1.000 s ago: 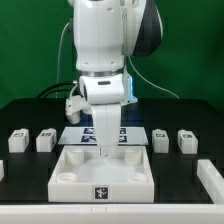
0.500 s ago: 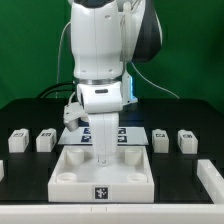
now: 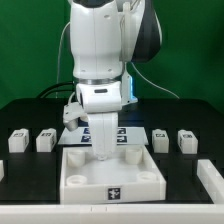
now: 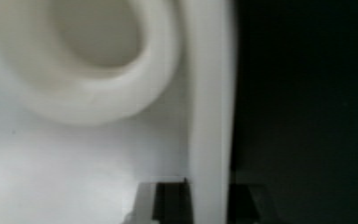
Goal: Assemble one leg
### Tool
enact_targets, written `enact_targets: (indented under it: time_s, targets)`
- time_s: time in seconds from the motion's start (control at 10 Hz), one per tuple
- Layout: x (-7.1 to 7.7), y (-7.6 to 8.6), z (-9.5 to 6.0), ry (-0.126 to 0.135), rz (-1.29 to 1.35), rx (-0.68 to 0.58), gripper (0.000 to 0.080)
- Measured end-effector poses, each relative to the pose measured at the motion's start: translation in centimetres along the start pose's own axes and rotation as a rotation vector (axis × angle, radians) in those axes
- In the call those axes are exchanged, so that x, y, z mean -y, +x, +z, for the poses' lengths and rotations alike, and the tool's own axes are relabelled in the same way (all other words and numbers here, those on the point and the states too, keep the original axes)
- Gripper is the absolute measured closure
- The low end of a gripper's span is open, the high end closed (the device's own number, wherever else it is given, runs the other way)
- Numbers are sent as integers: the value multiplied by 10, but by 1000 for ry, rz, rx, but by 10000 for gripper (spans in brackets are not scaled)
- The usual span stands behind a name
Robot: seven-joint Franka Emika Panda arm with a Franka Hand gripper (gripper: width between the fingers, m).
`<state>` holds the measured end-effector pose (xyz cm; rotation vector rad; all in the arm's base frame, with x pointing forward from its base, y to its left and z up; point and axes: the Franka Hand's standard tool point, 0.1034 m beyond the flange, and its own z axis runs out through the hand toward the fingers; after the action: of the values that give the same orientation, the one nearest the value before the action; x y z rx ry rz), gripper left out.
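The large white tray-like piece (image 3: pixel 85 188) with round corner sockets lies in front of the arm. My gripper (image 3: pixel 103 155) reaches down onto its rear wall. In the wrist view the gripper (image 4: pixel 208 205) has its two dark fingers on either side of the thin white wall (image 4: pixel 202 120), shut on it, with a round socket (image 4: pixel 87 40) close beside. Four small white legs with markers stand in a row: two at the exterior view's left (image 3: pixel 17 141) (image 3: pixel 45 140) and two at its right (image 3: pixel 160 138) (image 3: pixel 186 140). None is held.
The marker board (image 3: pixel 125 137) lies flat behind the tray, partly hidden by the arm. A white part (image 3: pixel 211 178) shows at the exterior view's right edge and another (image 3: pixel 2 170) at its left edge. The table is black.
The tray-like piece has shifted toward the exterior view's right. The gripper has stayed down at its rear wall. The legs have not moved.
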<state>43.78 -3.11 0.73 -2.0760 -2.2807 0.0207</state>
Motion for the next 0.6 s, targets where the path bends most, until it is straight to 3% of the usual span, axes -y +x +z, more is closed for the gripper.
enact_targets:
  time_s: [0.6]
  targets:
    - [0,0,0,0,0,0,741]
